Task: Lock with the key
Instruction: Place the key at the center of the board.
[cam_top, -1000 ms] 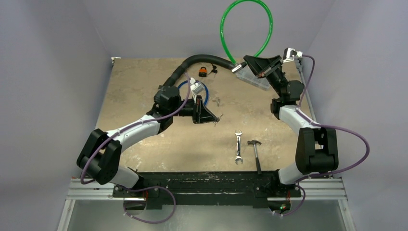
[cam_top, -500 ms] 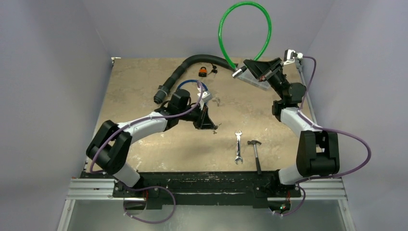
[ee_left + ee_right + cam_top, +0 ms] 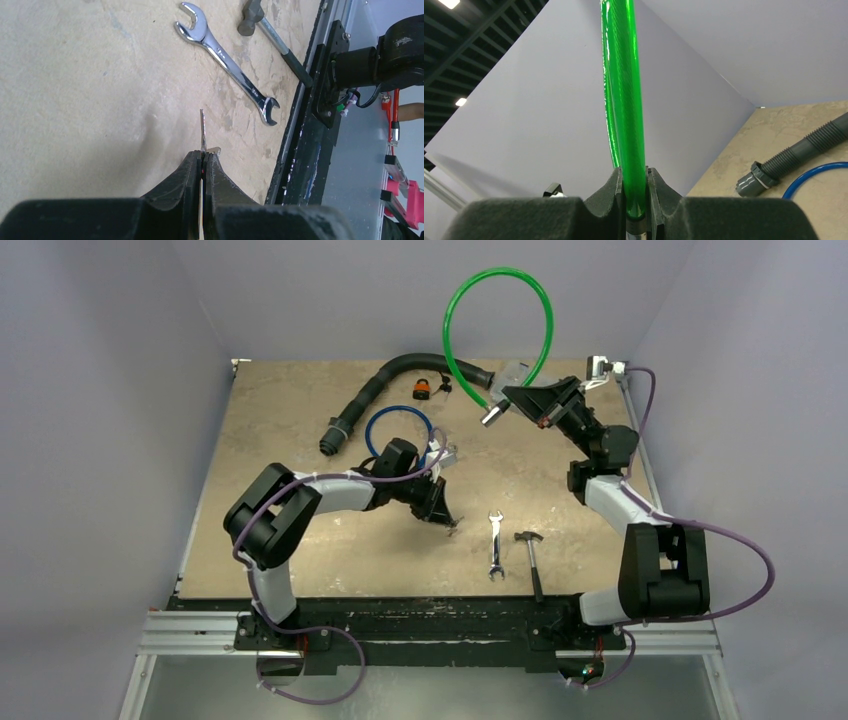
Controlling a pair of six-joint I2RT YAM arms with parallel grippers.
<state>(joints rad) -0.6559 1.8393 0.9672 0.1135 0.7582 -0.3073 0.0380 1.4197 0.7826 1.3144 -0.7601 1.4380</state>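
From above, the left gripper hangs low over the middle of the table, its tip pointing down at the board just left of a wrench. What it holds is too small to make out here. A hammer lies just right of the wrench, head away from the arm bases. The right gripper is raised near the far right corner and clamps one end of a green cable, whose loop rises in an arch against the back wall. A small silvery piece at the gripper's tip may be the cable's lock end. A black ribbed hose lies along the far side of the table. Near its bend sits an orange padlock. A blue ring of cable lies on the board between the hose and the left arm.

In the left wrist view, the fingers are pressed together on a key. Its thin blade sticks straight out past the fingertips, above the bare board. The wrench and hammer lie beyond it, near the table's front rail.

In the right wrist view, the fingers are closed narrowly around the green cable. It runs straight up from between them against the pale wall. The hose end and part of the blue ring show on the table at lower right.
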